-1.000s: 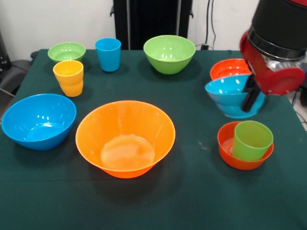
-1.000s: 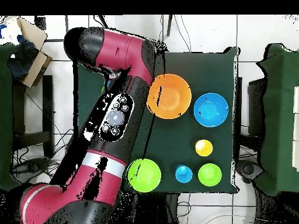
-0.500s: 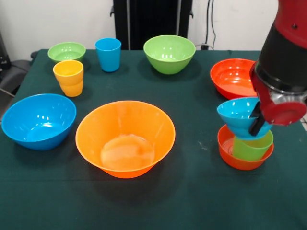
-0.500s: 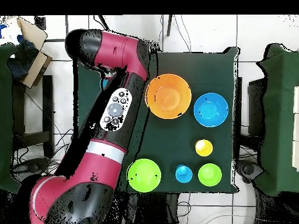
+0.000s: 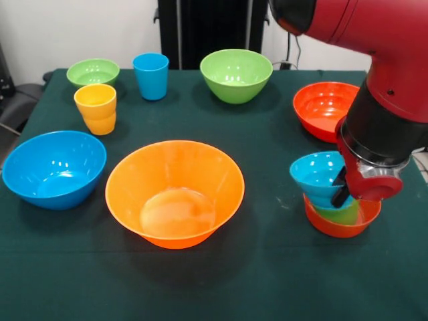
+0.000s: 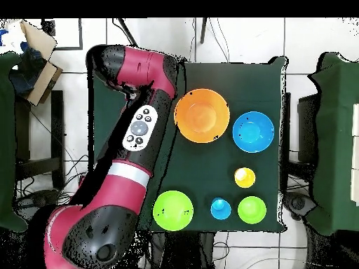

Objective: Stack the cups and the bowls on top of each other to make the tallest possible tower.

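Small blue bowl going onto the green cup, held by its rim

Nearest on the surface point(image 5: 267, 267), the small red-orange bowl point(image 5: 334, 224) holds the green cup point(image 5: 342, 214), and the small blue bowl point(image 5: 319, 179) is held above that cup; the gripper point(image 5: 341, 188) has its fingers closed on the bowl's right rim. The plastic looks light, stiff and glossy, so likely slippery; a thin rim seems the only place to pinch. Further back lie the big orange bowl point(image 5: 175, 192) and large blue bowl point(image 5: 53, 167), then the red bowl point(image 5: 321, 107), the yellow cup point(image 5: 95, 108), blue cup point(image 5: 150, 75) and green bowls.
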{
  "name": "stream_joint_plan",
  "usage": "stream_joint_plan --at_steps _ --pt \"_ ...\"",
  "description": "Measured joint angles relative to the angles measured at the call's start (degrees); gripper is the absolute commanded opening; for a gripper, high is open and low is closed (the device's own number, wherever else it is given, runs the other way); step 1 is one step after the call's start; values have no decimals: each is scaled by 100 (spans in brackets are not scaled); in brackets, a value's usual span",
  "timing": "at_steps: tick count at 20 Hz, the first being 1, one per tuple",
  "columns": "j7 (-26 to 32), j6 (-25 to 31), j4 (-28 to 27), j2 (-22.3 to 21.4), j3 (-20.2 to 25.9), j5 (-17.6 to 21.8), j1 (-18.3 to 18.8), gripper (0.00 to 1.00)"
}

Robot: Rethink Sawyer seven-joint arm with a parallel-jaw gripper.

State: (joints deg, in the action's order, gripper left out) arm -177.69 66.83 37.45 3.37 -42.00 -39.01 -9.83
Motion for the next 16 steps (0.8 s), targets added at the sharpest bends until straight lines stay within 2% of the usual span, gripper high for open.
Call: stream_joint_plan --at_steps 16 --pt "0 45 -345 79 -23 -373 6 0"
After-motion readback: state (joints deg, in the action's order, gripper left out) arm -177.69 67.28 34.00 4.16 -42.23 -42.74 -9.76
